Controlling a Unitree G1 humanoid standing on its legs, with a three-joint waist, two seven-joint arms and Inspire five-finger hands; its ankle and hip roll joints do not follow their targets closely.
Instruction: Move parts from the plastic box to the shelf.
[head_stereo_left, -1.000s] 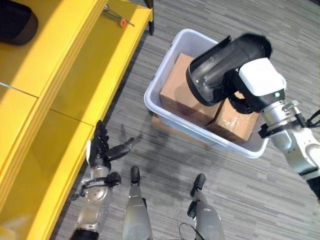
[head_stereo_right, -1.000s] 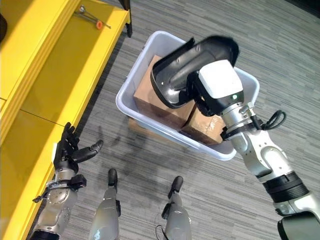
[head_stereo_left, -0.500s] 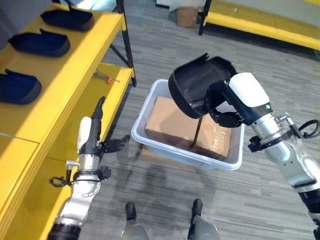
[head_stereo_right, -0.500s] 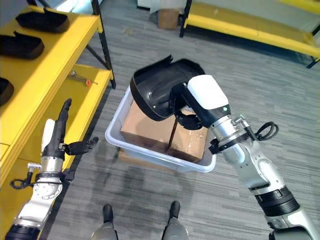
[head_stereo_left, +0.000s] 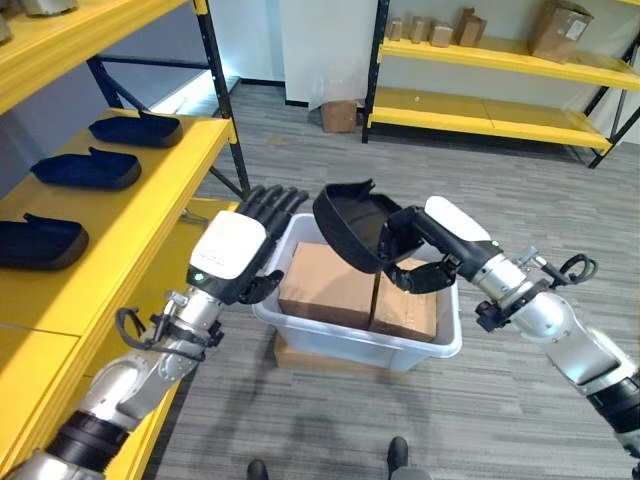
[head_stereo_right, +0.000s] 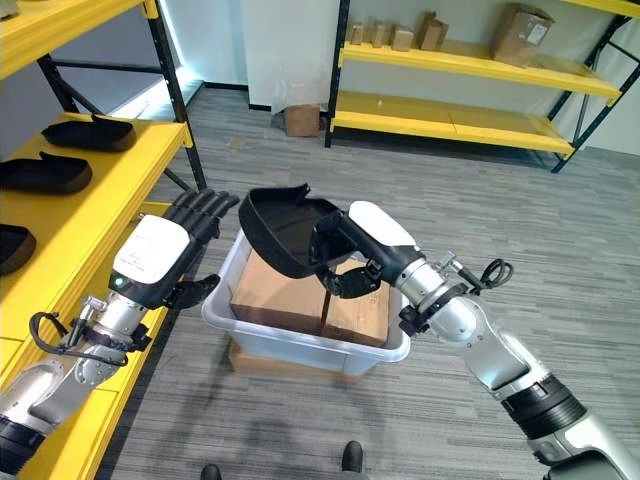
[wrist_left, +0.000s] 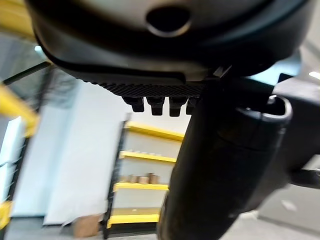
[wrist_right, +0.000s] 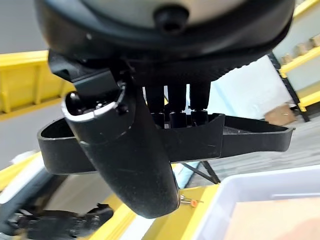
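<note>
My right hand has its fingers and thumb curled round the rim of a black moulded part, holding it up over the plastic box, which sits on a low cardboard box, with two cardboard cartons inside. My left hand hangs between the box and the yellow shelf, fingers straight and empty. To place it well, I'd swing the part left over the shelf edge, keep it level, and set it beside the other black parts without knocking them.

Grey wood-grain floor spreads out. Beyond it, a yellow rack with dark uprights carries cardboard boxes, beside a white wall panel.
</note>
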